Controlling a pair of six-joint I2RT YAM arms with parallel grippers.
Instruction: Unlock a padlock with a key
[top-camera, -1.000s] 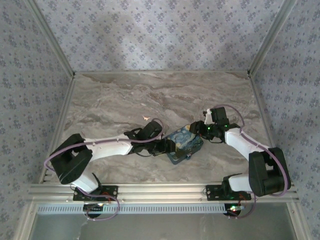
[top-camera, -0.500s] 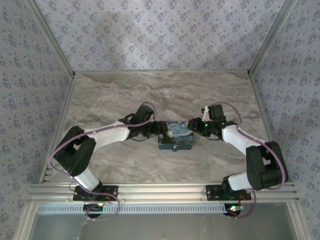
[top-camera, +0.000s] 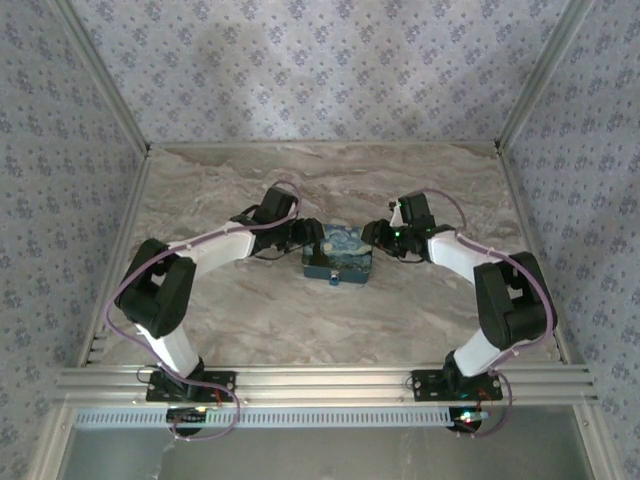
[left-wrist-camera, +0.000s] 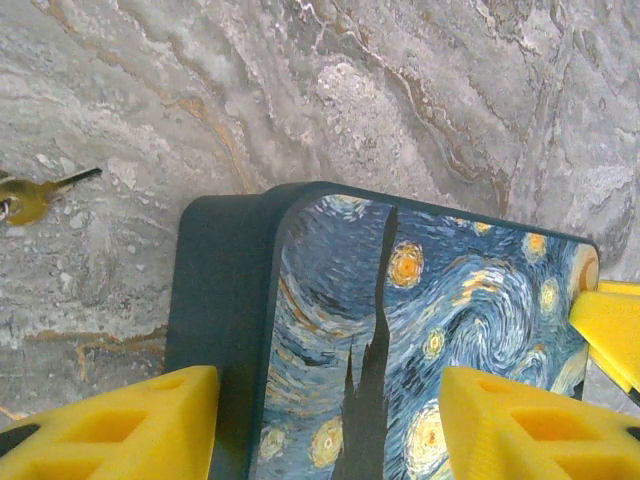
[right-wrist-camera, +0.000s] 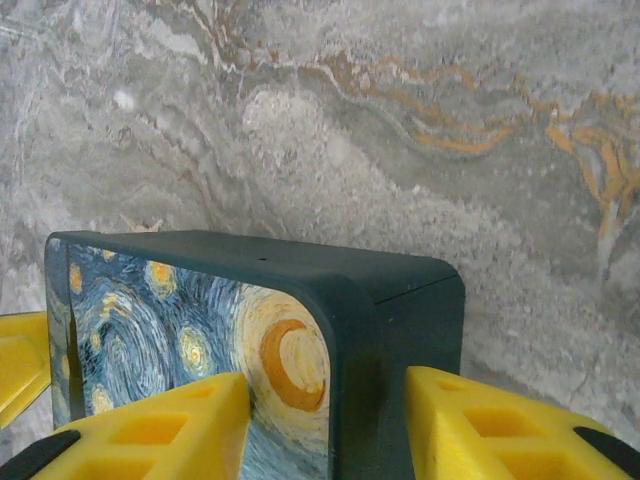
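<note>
- The blue night-sky box (top-camera: 340, 252) lies about in the middle of the marble tabletop (top-camera: 230, 320).
- The left pincer (top-camera: 308, 246) is partway open at the left end of the box, and the right pincer (top-camera: 372, 240) at its right end.
- The padlock (top-camera: 332, 280), a small dark piece, sits at the near side of the box.
- The key (left-wrist-camera: 35, 195) lies near the left end of the box, not touching it.

1. Here's the left arm (top-camera: 215, 243): elbow swung wide to the left, forearm angling in toward the centre.
2. The left tool (top-camera: 305, 243) sits low and points right. Its yellow fingers (left-wrist-camera: 180, 430) stand partway apart; squeezing or slack, can't tell.
3. The right arm (top-camera: 455, 250) mirrors it, elbow out right, forearm sweeping left.
4. The right tool (top-camera: 375, 237) faces its partner across a gap, with its fingers (right-wrist-camera: 470, 420) also partway apart and its grip unclear.
</note>
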